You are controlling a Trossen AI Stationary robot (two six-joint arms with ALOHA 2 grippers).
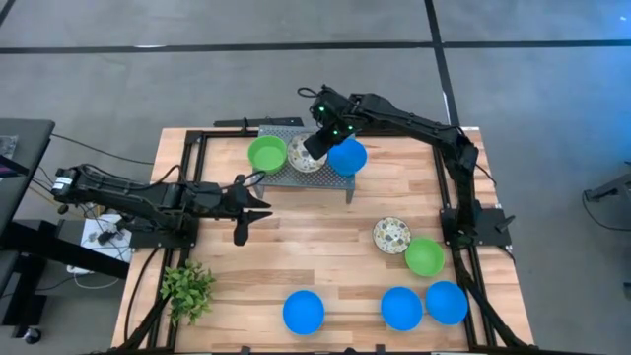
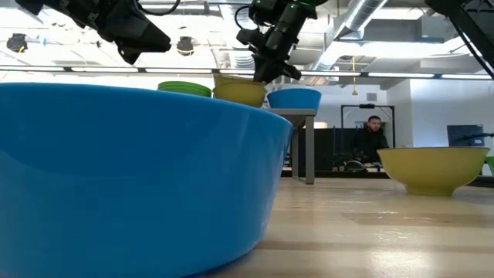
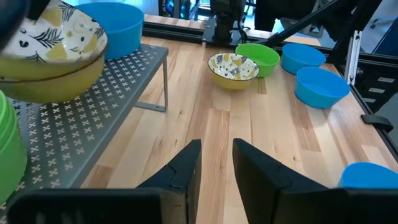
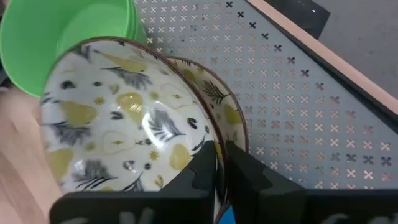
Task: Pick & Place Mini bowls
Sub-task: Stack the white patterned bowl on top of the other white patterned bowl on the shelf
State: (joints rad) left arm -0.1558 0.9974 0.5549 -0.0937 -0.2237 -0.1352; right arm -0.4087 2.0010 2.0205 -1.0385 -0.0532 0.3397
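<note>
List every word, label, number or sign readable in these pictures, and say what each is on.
None can be read.
The patterned bowl that the right gripper pinches by the rim carries only leaf and fruit drawings, no letters.
The metal rack shows a punched cross pattern, not writing.
The green bowls and blue bowls are plain.

No text, label, brand, number or sign can be read in any of the views.
</note>
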